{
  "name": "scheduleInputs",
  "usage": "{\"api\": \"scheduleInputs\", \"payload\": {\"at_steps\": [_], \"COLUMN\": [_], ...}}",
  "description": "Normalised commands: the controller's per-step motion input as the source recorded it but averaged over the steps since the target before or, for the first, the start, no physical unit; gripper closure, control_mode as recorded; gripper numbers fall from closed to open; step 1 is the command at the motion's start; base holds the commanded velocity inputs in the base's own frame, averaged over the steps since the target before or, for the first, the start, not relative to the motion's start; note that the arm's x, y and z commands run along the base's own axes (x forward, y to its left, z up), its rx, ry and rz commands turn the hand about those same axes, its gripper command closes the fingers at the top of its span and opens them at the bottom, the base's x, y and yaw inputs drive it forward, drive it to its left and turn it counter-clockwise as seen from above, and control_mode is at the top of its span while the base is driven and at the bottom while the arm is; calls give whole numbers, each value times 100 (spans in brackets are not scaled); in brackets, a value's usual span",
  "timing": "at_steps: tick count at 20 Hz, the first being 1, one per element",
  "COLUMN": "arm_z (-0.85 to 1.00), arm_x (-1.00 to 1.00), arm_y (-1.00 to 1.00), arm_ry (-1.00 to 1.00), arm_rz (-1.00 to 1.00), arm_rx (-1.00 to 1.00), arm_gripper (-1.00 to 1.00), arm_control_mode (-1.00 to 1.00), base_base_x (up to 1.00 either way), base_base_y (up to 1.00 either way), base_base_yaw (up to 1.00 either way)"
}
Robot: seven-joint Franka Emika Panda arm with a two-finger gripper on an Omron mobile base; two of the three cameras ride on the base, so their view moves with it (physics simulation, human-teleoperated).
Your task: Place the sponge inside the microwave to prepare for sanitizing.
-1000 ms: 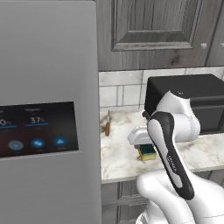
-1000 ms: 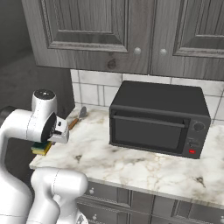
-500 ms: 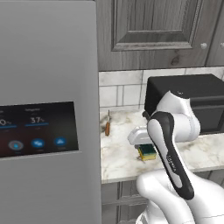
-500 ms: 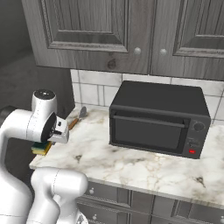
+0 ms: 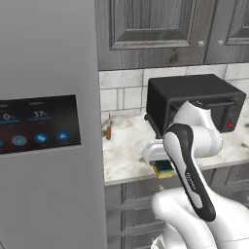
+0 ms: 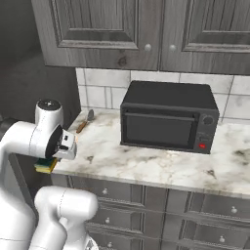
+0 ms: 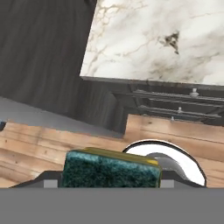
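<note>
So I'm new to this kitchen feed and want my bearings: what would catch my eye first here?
The small yellow sponge with a dark green scrub layer stands out first, gripped at the white arm's gripper near the front edge of the marbled white stone counter. Behind it on that counter sits a boxy black oven with a dark window, door closed. To the left rises a tall grey fridge with a lit blue display panel.

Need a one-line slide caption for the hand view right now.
Gripper holds the green-and-yellow sponge, with the marble counter edge, dark cabinet drawers and wooden floor beyond.
</note>
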Motion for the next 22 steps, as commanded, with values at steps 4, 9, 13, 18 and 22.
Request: {"api": "scheduleInputs", "payload": {"at_steps": [4, 9, 13, 18, 22], "arm_z": [0, 0, 0, 0, 0], "arm_x": [0, 0, 0, 0, 0], "arm_y": [0, 0, 0, 0, 0], "arm_ry": [0, 0, 0, 0, 0], "arm_rz": [0, 0, 0, 0, 0], "arm_rx": [0, 0, 0, 0, 0], "arm_gripper": [100, 100, 100, 100, 100], "arm_control_mode": [100, 100, 100, 100, 100], "base_base_x": [-65, -68, -44, -26, -25], "base_base_y": [15, 22, 52, 74, 77], "base_base_yaw": [-9, -1, -3, -7, -5]}}
